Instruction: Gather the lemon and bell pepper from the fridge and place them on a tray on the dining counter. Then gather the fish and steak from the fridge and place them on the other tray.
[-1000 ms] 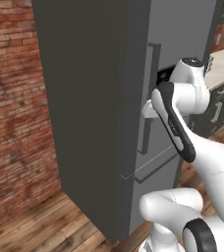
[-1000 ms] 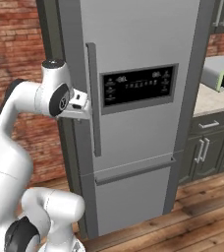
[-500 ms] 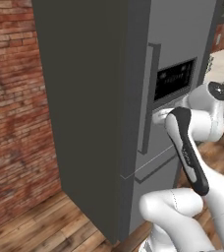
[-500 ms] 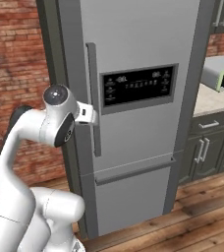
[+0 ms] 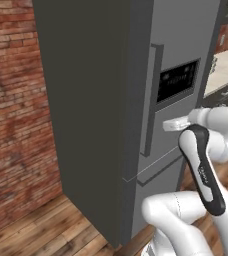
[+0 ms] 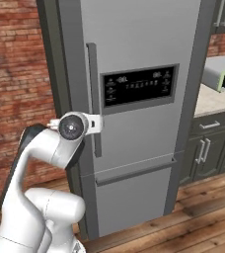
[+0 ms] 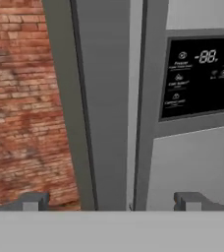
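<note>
The fridge (image 5: 111, 90) stands shut, tall and grey, with a dark display panel (image 6: 139, 85) and a long vertical handle (image 6: 93, 94). My gripper (image 6: 97, 123) hovers level with the lower part of the handle, just in front of it. In the hand view the gripper (image 7: 112, 202) is open, its fingertips (image 7: 34, 201) spread wide with the handle (image 7: 136, 98) running up between them at a short distance. Nothing is held. The lemon, bell pepper, fish and steak are hidden behind the door. The trays and the dining counter are out of view.
A red brick wall (image 5: 16, 100) flanks the fridge on the left. To the right runs a stone worktop over dark cabinets (image 6: 210, 146), with a small appliance (image 6: 224, 73) on it. A wooden floor (image 6: 193, 222) lies in front.
The arm has folded lower, and the gripper has moved down and right, farther from the fridge handle. It has stayed open. The fridge door has not moved.
</note>
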